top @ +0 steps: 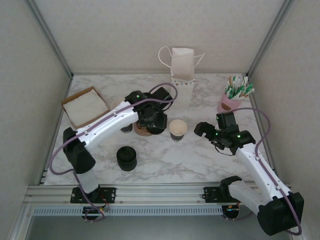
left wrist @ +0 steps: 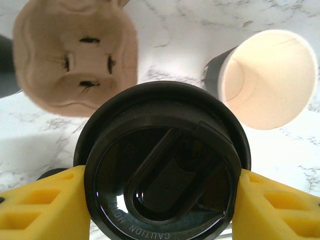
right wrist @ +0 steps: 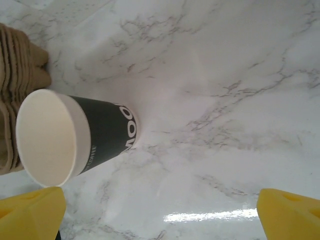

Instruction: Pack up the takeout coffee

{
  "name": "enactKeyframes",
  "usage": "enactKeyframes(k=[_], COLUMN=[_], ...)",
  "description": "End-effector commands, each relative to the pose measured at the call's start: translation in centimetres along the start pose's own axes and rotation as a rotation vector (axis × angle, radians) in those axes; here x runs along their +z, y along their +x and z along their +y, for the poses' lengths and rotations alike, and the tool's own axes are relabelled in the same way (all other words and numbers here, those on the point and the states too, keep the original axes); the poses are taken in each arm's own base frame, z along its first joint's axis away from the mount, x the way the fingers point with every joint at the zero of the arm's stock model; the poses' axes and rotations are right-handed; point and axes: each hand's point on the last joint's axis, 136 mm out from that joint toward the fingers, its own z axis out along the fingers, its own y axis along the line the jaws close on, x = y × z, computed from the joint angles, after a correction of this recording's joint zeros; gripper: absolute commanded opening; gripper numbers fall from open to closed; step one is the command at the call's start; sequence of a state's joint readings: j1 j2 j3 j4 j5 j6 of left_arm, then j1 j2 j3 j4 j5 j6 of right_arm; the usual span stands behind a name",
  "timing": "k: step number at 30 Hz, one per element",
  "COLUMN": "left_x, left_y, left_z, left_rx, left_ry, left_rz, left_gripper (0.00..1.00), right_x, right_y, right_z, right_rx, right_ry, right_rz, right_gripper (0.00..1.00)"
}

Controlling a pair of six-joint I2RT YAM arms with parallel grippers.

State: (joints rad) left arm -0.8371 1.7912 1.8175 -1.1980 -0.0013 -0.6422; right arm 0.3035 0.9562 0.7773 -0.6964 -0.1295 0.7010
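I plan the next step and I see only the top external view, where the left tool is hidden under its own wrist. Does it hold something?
Observer: Yes. The left wrist view shows the left tool shut on a black lid, one yellow finger at each side of its rim.
Operator: Is the right tool open?
Observer: Yes. In the right wrist view its fingertips are far apart, with nothing between them.
Operator: What is the brown thing beside the left tool?
Observer: A moulded cardboard carrier; the pocket seen from the left wrist is empty.
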Motion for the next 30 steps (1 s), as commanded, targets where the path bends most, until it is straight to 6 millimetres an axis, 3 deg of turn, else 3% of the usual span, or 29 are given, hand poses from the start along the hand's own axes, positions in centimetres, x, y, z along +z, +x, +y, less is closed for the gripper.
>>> enactKeyframes(k=[1, 12, 30], left_x=[0.2, 2.7, 6.2], left_y=[-0.6, -2.2, -1.4], left_z=[-1.2, -6.5, -8.9], left_rx=[0.055, 0.123, 0.161], left_ry=[-0.03, -0.018, -0.007], left_rz=[-0.005, -0.001, 0.051], left_gripper=[0.51, 0.51, 0.51], right_x=[0.1, 0.6, 1.3], right_y=[0.5, 0.5, 0.7], right_z=[-1.0, -2.7, -3.0], right_rx=[0.004, 0.052, 0.072], right_ry=[0.004, -0.003, -0.033], right_rz=[0.017, 0.03, 0.054], right_gripper=[0.99, 0.99, 0.99])
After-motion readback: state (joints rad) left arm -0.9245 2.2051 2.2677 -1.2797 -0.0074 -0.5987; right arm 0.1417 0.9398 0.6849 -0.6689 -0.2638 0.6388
